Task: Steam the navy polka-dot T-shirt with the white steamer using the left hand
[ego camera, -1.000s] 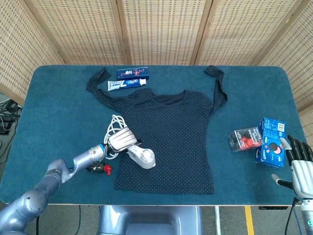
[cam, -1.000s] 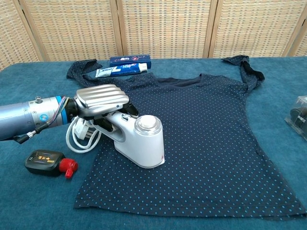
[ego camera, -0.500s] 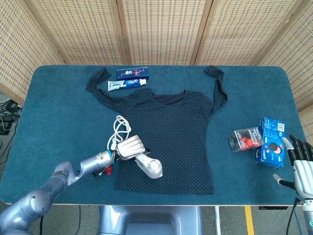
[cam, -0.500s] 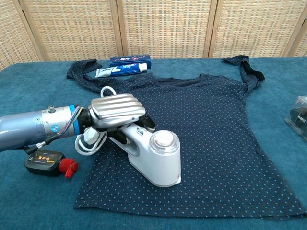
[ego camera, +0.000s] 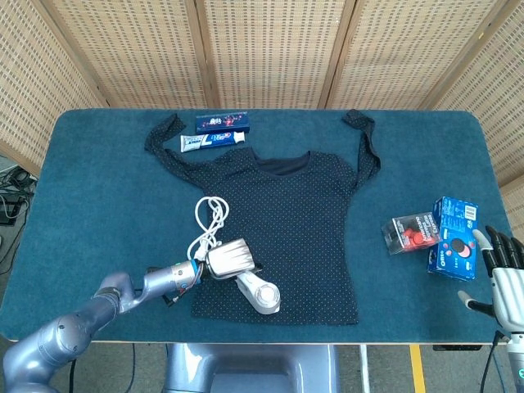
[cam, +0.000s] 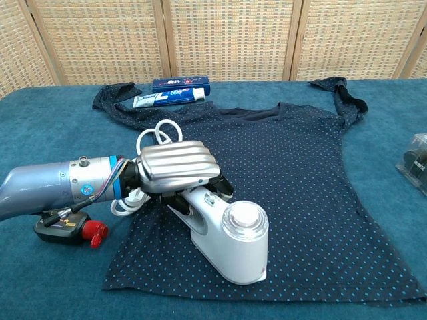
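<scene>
The left robot hand (cam: 177, 167) reached in low from the left, fingers wrapped around the handle of the white steamer (cam: 230, 240), whose head rested on the near-left part of the navy polka-dot T-shirt (cam: 293, 173) spread on the table (ego camera: 98, 188). The right robot hand (ego camera: 503, 274) hovered at the near right edge, fingers spread, holding nothing

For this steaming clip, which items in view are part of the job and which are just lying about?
Part of the job:
left hand, holding the steamer
white steamer
navy polka-dot T-shirt

Lying about:
toothpaste tube and its box
black bottle with a red cap
blue boxes
clear packet
right hand, idle
</scene>
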